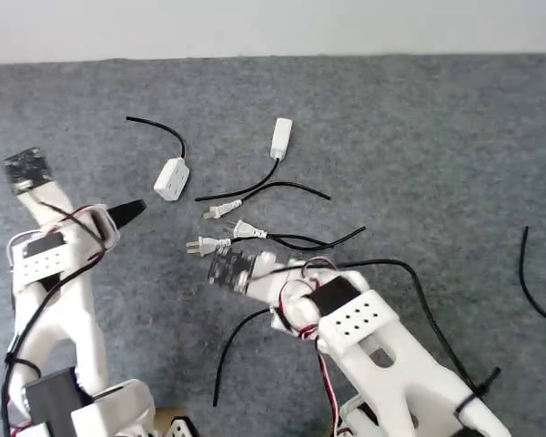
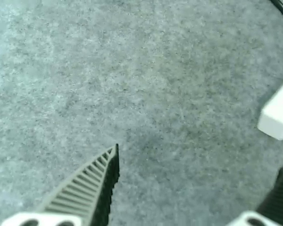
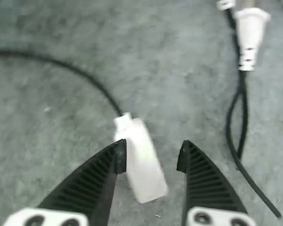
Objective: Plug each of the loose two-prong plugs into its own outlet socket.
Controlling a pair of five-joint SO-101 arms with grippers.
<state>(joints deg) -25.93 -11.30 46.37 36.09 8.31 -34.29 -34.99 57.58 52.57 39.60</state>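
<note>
My right gripper (image 3: 153, 148) is open, its fingers on either side of a white block (image 3: 139, 160) with a black cable (image 3: 61, 68); one finger touches it and the other stands slightly off. Whether this block is a socket or a plug I cannot tell. Beyond it lies a white two-prong plug (image 3: 249, 28). In the high view, three loose plugs (image 1: 220, 211) (image 1: 244, 229) (image 1: 205, 245) lie mid-table. One white socket (image 1: 171, 178) lies just right of my open left gripper (image 1: 127, 214), and a second socket (image 1: 281, 138) lies farther back. The left gripper (image 2: 200, 157) hovers over bare carpet, with that socket's corner (image 2: 278, 117) beside it.
Grey carpet (image 1: 419, 137) covers the table. Black cables (image 1: 296, 241) trail from the plugs toward the right arm (image 1: 355, 323). Another loose cable (image 1: 229, 350) runs out from under that arm, and one more (image 1: 528, 282) lies at the right edge.
</note>
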